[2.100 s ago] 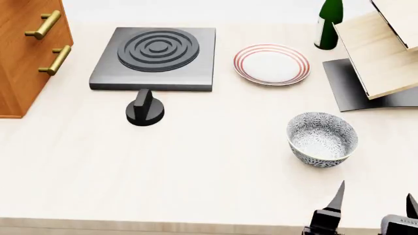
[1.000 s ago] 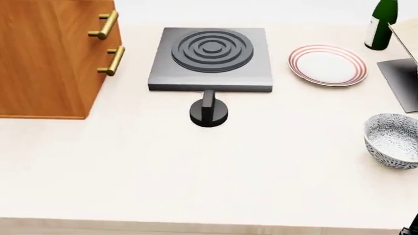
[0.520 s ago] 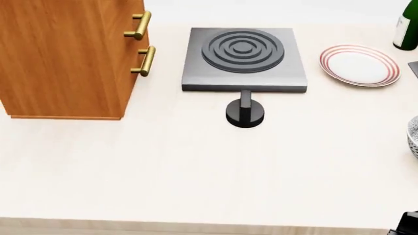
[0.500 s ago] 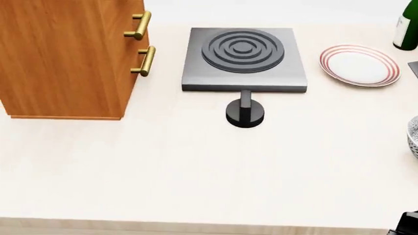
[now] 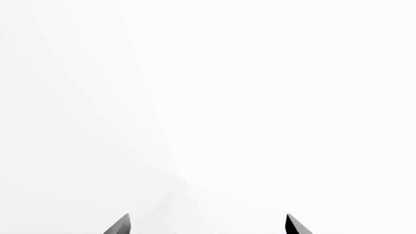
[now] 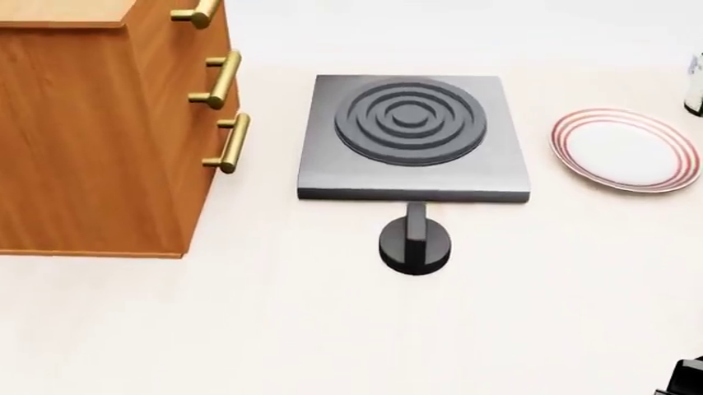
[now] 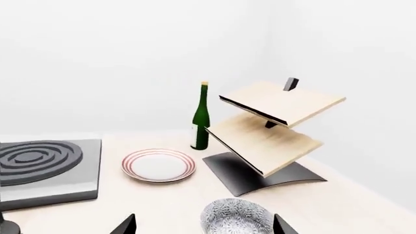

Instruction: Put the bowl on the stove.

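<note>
Bowl: sitting upright on the counter, out of the head view; in the right wrist view it is lying just ahead of the right end effector, near the foot of the tilted wooden rack.
Stove: resting on the counter beside the wooden cabinet, its burner bare, the black knob just in front of it and the red-ringed plate to its side.
Right end effector: fingertips standing wide apart, gripping nothing, roughly framing the bowl.
Left end effector: fingertips spread wide, facing only blank white.
Handling: the bowl is looking like glazed ceramic, so probably stiff, slick and chippable.
Hold: pinching one wall across the rim, one finger inside and one outside, is looking safest.
</note>
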